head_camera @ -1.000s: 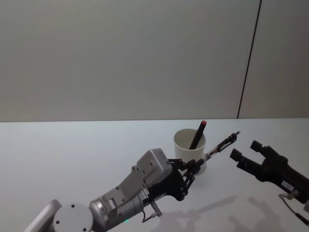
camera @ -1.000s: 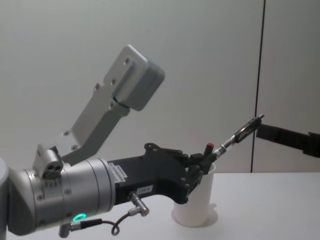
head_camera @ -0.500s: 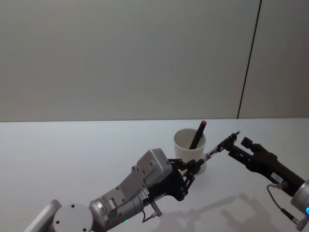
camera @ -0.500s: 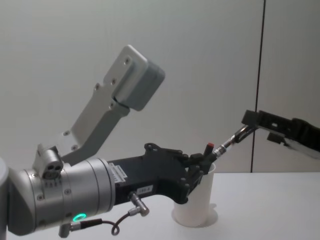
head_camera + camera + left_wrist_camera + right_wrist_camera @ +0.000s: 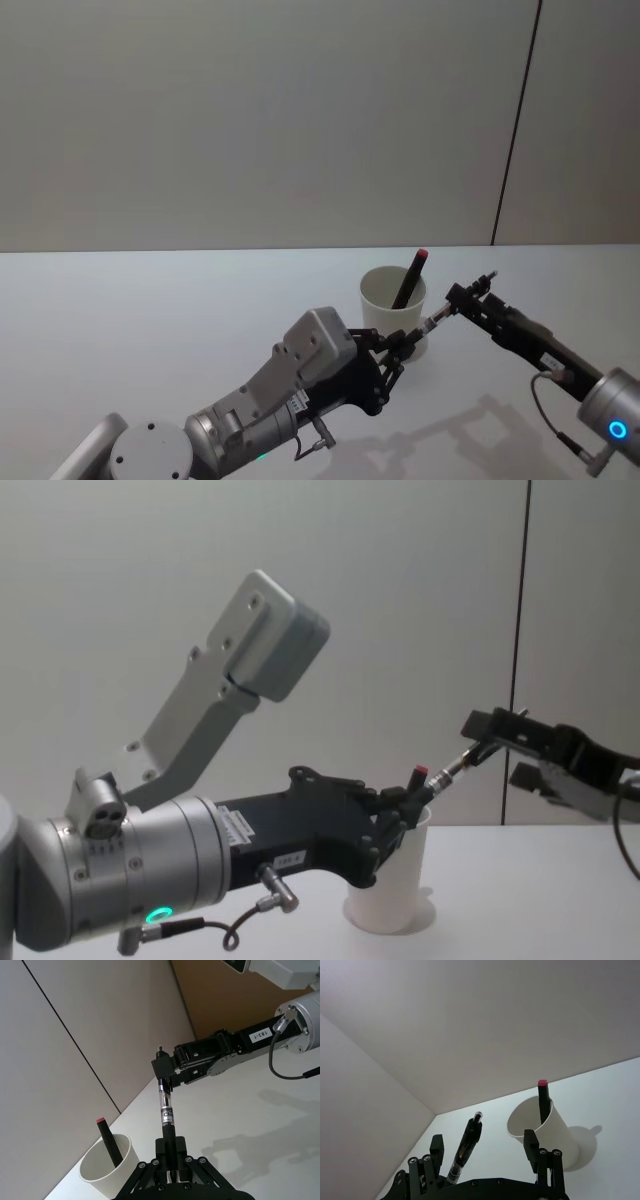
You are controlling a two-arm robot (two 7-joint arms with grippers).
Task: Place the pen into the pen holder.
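Note:
My left gripper (image 5: 407, 341) is shut on the lower end of a black-and-silver pen (image 5: 456, 302), holding it slanted up and to the right beside the pen holder. The pen holder (image 5: 392, 297) is a white paper cup standing on the table, and a black pen with a red cap (image 5: 411, 277) leans inside it. My right gripper (image 5: 463, 299) reaches in from the right and is open, its fingers straddling the held pen's upper part. In the right wrist view the pen (image 5: 465, 1145) stands between the spread fingers (image 5: 437, 1147), nearer one of them, with the cup (image 5: 555, 1132) beyond.
The pale table (image 5: 150, 320) stretches left and behind the cup, up to a plain grey wall. The left forearm (image 5: 200, 860) bulks large at the chest view's lower left. A loose cable (image 5: 545, 400) hangs by the right wrist.
My right gripper has come in from the right, over both steps, until its open fingers straddle the pen's upper part. The left gripper, pen and cup have not moved.

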